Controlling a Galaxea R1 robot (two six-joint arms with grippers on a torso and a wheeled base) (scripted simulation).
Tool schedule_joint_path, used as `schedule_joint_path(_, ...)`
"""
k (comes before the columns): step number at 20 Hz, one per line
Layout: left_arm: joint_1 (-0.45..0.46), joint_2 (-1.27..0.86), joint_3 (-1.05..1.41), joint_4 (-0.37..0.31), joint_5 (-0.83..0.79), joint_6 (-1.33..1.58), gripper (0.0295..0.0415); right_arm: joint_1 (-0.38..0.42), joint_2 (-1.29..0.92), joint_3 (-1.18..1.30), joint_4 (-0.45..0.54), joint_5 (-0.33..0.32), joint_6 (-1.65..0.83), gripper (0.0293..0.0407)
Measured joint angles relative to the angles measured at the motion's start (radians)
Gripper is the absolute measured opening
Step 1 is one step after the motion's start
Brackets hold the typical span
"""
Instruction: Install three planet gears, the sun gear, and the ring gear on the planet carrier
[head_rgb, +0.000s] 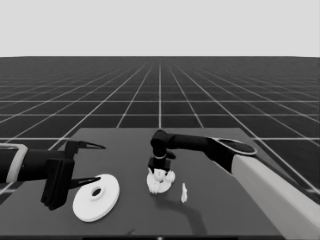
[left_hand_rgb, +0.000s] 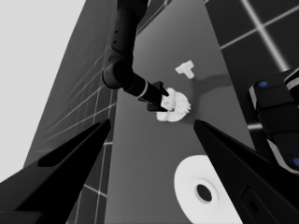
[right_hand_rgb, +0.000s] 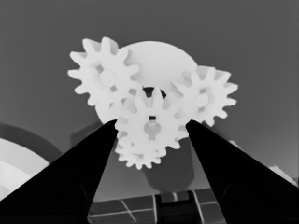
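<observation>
The smaller round part lies mid-table with small toothed gears on it. In the right wrist view two gears sit on its face, and a third peeks out below. A fourth gear is nearer the camera, over the dark centre hole, and my right gripper is shut on its sides. From the head view that gripper points straight down onto the cluster. The larger round part lies flat at the front left. My left gripper waits open beside it, holding nothing.
A thin white piece lies just right of the gear cluster, near the right arm's shadow. The right arm's pale grey part fills the lower right corner. Dark machinery with blue lights shows at the edge of the left wrist view.
</observation>
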Motion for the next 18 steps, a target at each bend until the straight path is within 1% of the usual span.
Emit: schedule_joint_path(18,0.000,0.000,0.000,0.000,0.000,0.000,0.0385,-0.001,0.000,0.001,0.001,0.000,0.188,0.0309)
